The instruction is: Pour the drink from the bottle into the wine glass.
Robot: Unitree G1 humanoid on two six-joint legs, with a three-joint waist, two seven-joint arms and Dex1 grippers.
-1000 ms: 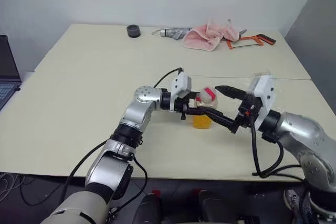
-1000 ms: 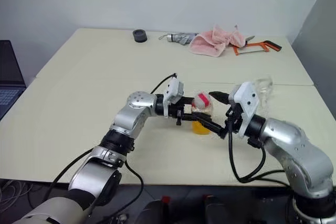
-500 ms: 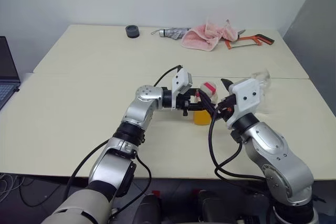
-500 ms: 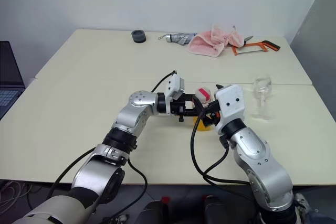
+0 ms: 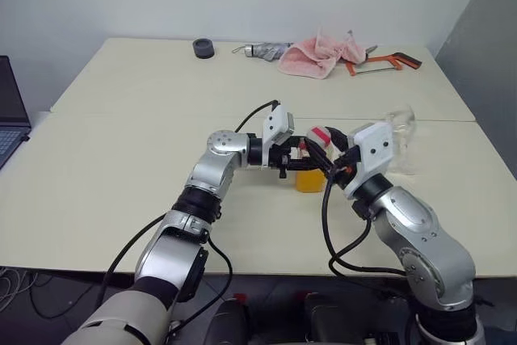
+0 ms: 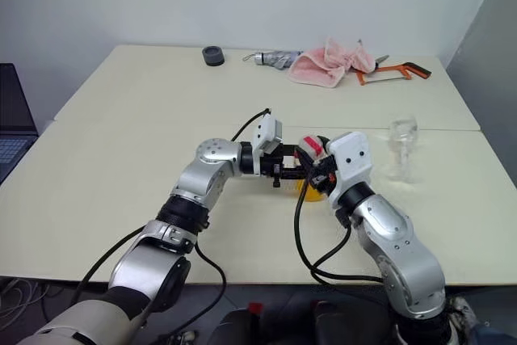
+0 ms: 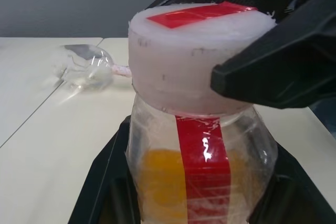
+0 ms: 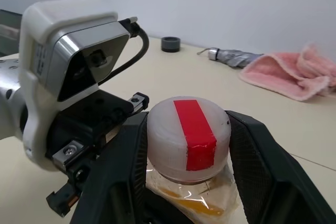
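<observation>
Since a second ago your right gripper (image 8: 186, 145) has swung in from the open space at the right of the small clear plastic bottle (image 7: 202, 171) and now has its two black fingers (image 8: 262, 171) on either side of the pale, red-striped screw cap (image 8: 187, 136). They sit pressed against the cap's sides in the right wrist view, pinching it, narrower than they stood a second ago.

Your left gripper (image 5: 300, 165) has kept its place, reaching in from the left, with its fingers clamped on the bottle's body just under the cap. You see the bottle standing upright near the middle of the cream table (image 5: 121, 159), with the translucent orange drink (image 5: 310, 183) filling its lower part and the red label stripe (image 7: 202, 156) running down its side.

You find the clear stemmed wine glass (image 6: 402, 149) lying on its side on the table to the right of the bottle, beyond your right arm and apart from both grippers.

Along the far edge of the table lie a black round cap-like object (image 6: 214, 56), a folded grey umbrella (image 6: 275, 58), a pink cloth (image 6: 331, 62) and an orange-handled hacksaw (image 6: 396, 73).
</observation>
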